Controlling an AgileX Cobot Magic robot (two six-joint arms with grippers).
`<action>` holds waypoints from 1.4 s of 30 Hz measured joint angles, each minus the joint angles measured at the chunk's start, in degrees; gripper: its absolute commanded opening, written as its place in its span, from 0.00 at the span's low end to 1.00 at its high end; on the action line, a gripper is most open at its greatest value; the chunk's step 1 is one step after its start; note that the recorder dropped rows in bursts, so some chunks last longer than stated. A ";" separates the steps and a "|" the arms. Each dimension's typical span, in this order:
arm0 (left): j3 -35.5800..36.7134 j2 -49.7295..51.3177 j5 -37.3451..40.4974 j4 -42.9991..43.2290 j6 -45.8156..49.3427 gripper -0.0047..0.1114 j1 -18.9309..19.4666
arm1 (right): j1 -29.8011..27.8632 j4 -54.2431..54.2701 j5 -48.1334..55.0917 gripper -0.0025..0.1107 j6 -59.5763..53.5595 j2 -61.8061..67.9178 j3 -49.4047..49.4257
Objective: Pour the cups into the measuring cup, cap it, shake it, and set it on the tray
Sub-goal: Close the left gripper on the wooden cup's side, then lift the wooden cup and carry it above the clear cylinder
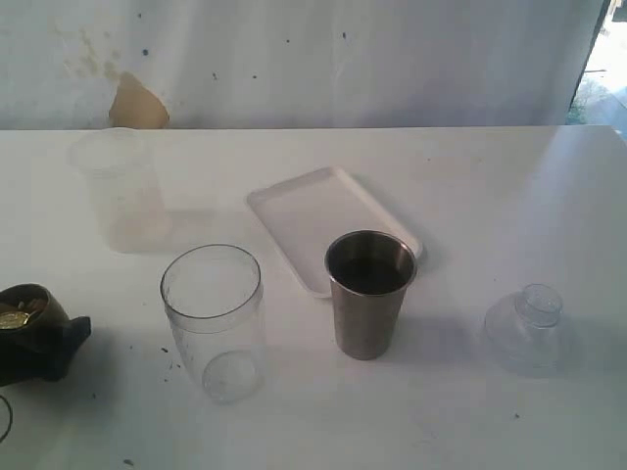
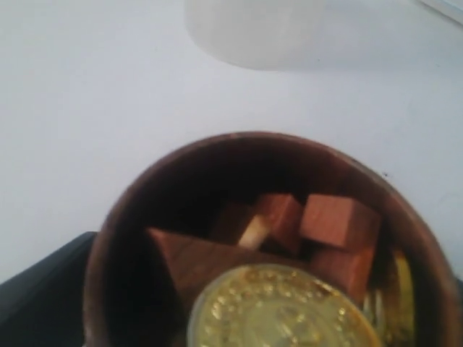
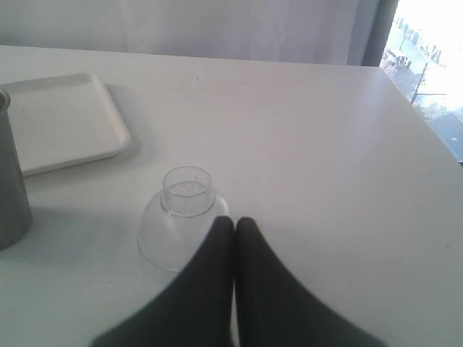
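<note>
Left gripper sits at the far left edge of the exterior view and is just closing on the small wooden cup. The cup is loaded with wooden blocks and gold coins. For the pour, what matters is that the clear measuring cup stands upright, mouth up, off to the right of that gripper. It's apart from it, with only bare table between. So I reckon the left arm is the nearer one: carry the cup right, then tip it above that rim. The steel tumbler stands further right, by the near corner of the white tray. Right gripper has its 2 fingers pressed together on nothing, with the tips held high, well short of the clear domed cap, but it's the closer arm for capping.
</note>
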 measured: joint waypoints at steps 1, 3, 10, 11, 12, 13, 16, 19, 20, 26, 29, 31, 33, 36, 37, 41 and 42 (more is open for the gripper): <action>-0.03 0.00 0.49 0.00 0.00 0.62 0.00 | 0.00 0.00 0.00 0.02 0.00 0.00 0.00; -0.12 0.00 0.75 0.21 -0.14 0.42 0.00 | 0.00 0.00 0.00 0.02 0.00 0.00 0.00; -0.15 0.00 0.70 5.43 -5.95 0.04 0.00 | 0.00 0.00 0.00 0.02 0.00 0.00 0.00; -0.15 0.00 0.47 5.57 -7.50 0.04 0.00 | 0.00 0.00 0.00 0.02 0.00 0.00 0.00; -0.15 0.00 -0.93 6.33 -10.70 0.04 0.00 | 0.00 0.00 0.00 0.02 0.00 0.00 0.00; -0.76 0.00 -2.65 8.80 -14.00 0.04 0.00 | 0.00 0.00 0.00 0.02 0.00 0.00 0.00; -4.56 0.00 -4.23 18.73 -21.40 0.04 0.00 | 0.00 0.00 0.00 0.02 0.00 0.00 0.00; -8.42 0.00 -4.22 23.01 -27.20 0.04 0.00 | 0.00 0.00 0.00 0.02 0.00 0.00 0.00; -8.86 -0.27 -3.73 23.16 -27.51 0.04 0.00 | 0.00 0.00 0.00 0.02 0.00 0.00 0.00; -11.00 -5.88 2.62 23.94 -28.47 0.04 -0.28 | 0.00 0.00 0.00 0.02 0.00 0.00 0.00; -12.10 -10.03 8.33 24.04 -28.60 0.04 -1.83 | 0.00 0.00 0.00 0.02 0.00 0.00 0.00; -13.27 -13.00 12.60 24.25 -29.30 0.04 -3.71 | 0.00 0.00 0.00 0.02 0.00 0.00 0.00; -14.83 -15.35 16.32 24.47 -30.21 0.04 -5.90 | 0.00 0.00 0.00 0.02 0.00 0.00 0.00; -17.22 -18.19 21.52 24.76 -30.98 0.04 -9.19 | 0.00 0.00 0.00 0.02 0.00 0.00 0.00; -18.15 -18.92 23.13 25.06 -31.38 0.04 -10.35 | 0.00 0.00 0.00 0.02 0.00 0.00 0.00; -21.55 -20.15 27.65 26.23 -32.64 0.04 -14.42 | 0.00 0.00 0.00 0.02 0.00 0.00 0.00; -22.24 -20.15 28.27 26.52 -32.74 0.04 -15.36 | 0.00 0.00 0.00 0.02 0.00 0.00 0.00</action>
